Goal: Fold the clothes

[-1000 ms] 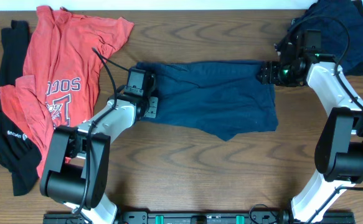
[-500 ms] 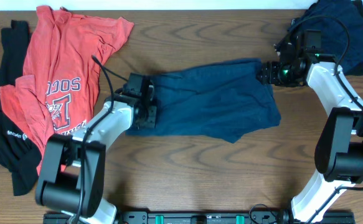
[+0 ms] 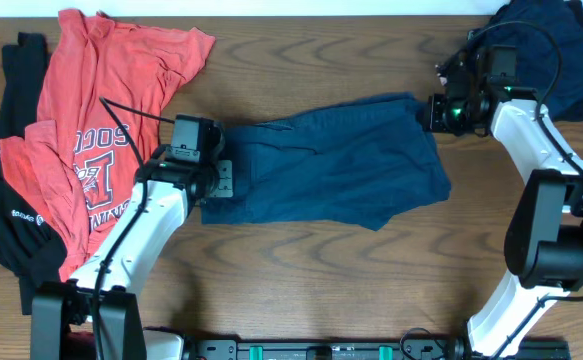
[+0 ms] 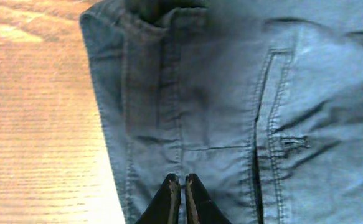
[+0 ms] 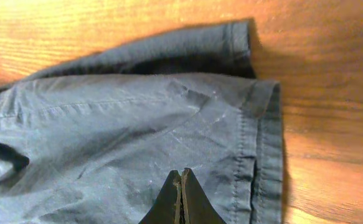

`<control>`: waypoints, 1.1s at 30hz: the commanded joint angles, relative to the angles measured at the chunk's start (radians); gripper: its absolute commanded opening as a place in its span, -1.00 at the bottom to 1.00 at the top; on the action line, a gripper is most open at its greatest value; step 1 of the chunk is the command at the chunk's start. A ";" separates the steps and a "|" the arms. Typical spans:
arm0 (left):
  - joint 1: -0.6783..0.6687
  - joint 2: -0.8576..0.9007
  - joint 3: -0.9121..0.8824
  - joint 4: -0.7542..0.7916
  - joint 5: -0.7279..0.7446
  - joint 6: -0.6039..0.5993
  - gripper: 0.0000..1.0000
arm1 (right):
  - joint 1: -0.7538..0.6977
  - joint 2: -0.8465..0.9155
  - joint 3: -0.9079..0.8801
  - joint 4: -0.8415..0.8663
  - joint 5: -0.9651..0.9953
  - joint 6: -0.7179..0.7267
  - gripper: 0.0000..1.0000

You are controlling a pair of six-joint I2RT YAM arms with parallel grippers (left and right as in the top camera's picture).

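Observation:
Dark blue shorts [image 3: 321, 165] lie spread and slightly slanted in the middle of the wooden table [image 3: 301, 270]. My left gripper [image 3: 214, 185] is over their left end, by the waistband. In the left wrist view its tips [image 4: 182, 180] are shut above the shorts [image 4: 231, 93], with no cloth showing between them. My right gripper [image 3: 433, 112] is at the shorts' upper right corner. In the right wrist view it [image 5: 180, 173] is shut just over the shorts [image 5: 137, 124], near a leg hem, with nothing visibly pinched.
A red T-shirt [image 3: 101, 120] is spread at the left, with a black garment [image 3: 11, 230] along the left edge. Another dark blue garment [image 3: 556, 50] is bunched at the back right corner, behind the right arm.
The shorts have swung, with the left end lower and the right end higher. My left gripper moved up and slightly left toward the waistband end. The right gripper's jaws have shut.

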 commanded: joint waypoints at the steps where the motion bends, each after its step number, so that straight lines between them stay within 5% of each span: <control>1: 0.007 0.000 -0.002 -0.014 0.004 -0.021 -0.84 | 0.002 0.039 -0.001 -0.019 -0.039 -0.033 -0.97; 3: 0.007 0.000 -0.002 -0.019 0.039 -0.021 -0.74 | 0.002 0.050 -0.001 -0.038 -0.040 -0.056 -0.97; 8: 0.021 -0.001 0.006 -0.014 0.080 -0.024 0.02 | 0.002 0.078 -0.002 -0.070 -0.039 -0.080 -0.97; 11: 0.051 -0.001 0.008 0.017 0.177 -0.006 0.24 | 0.002 0.090 -0.002 -0.070 -0.039 -0.084 -0.98; 22: 0.216 0.001 0.008 0.021 0.299 0.154 0.34 | 0.008 0.143 -0.005 -0.092 -0.024 -0.103 -0.97; 33: 0.237 0.131 0.005 -0.012 0.299 0.192 0.40 | 0.008 0.148 -0.007 -0.093 0.006 -0.102 -0.97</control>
